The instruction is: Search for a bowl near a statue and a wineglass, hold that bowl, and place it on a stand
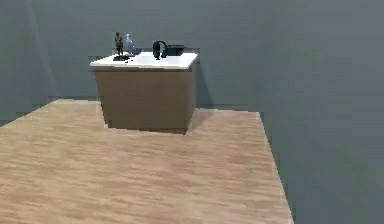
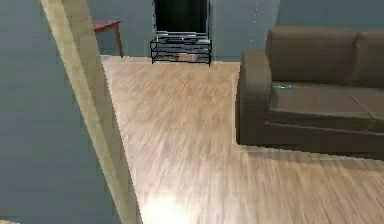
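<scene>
Cabinet: a tan, box-like cabinet stands against the grey-blue wall in the upper left part of the forward view, at the far end of the wooden floor.
Tabletop: the cabinet's white tabletop carries a small cluster of things along its back edge.
Small figure: a small dark figure, upright like a statue, stands at the tabletop's left end.
Dark rounded thing: a dark rounded thing stands just right of the figure, with a flat dark thing beside it. Both are too small to tell whether either is the bowl.
Small dark spot: a low dark-red spot lies in front of the figure; its kind cannot be told.
Fingers: their state cannot be told from these pictures.
Door frame: a pale wooden door frame crosses the arm side view's left, with grey wall beside it.
Sofa: a brown sofa stands on the wooden floor at the arm side view's right.
Rack: a low dark rack stands at the far wall, under a black screen.
Side table: a red-brown table stands just left of the rack.
</scene>
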